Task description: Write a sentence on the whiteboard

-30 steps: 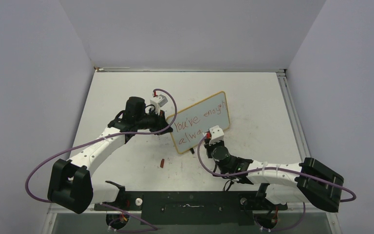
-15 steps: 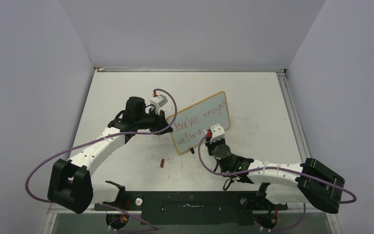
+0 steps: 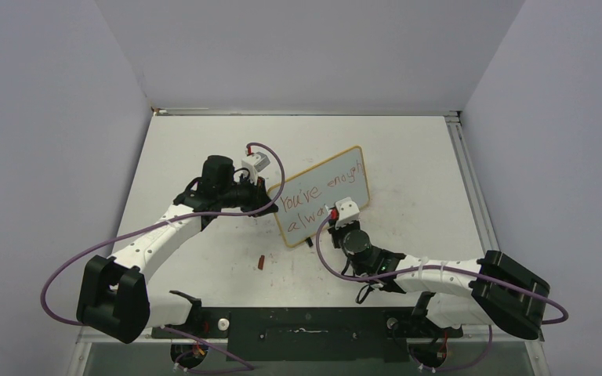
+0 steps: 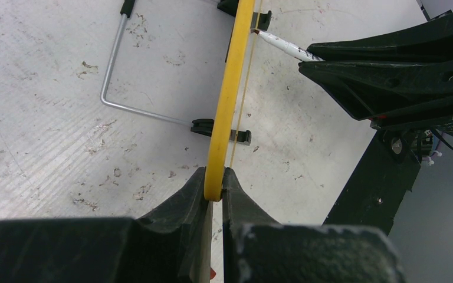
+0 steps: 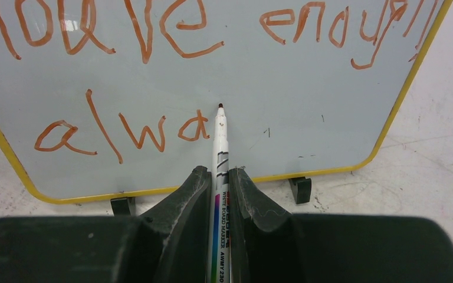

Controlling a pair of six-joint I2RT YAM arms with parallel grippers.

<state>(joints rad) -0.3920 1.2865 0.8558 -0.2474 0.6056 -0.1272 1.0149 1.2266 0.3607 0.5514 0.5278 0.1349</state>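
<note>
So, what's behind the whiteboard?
A bent metal wire stand rests on the table behind the whiteboard, joined at black clips. The board's back face is unseen: the left wrist view catches it edge-on.

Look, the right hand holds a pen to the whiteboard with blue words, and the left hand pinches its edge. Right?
No, the words are red, not blue; the right wrist view shows it. The right hand does hold the pen to the whiteboard, and the left hand pinches its edge.

Mid-table: whiteboard [image 3: 321, 202], left gripper [image 4: 214, 177] on its left edge. Before it, marker [image 5: 220, 141], tip just right of second line of sentence [image 5: 103, 125].
</note>
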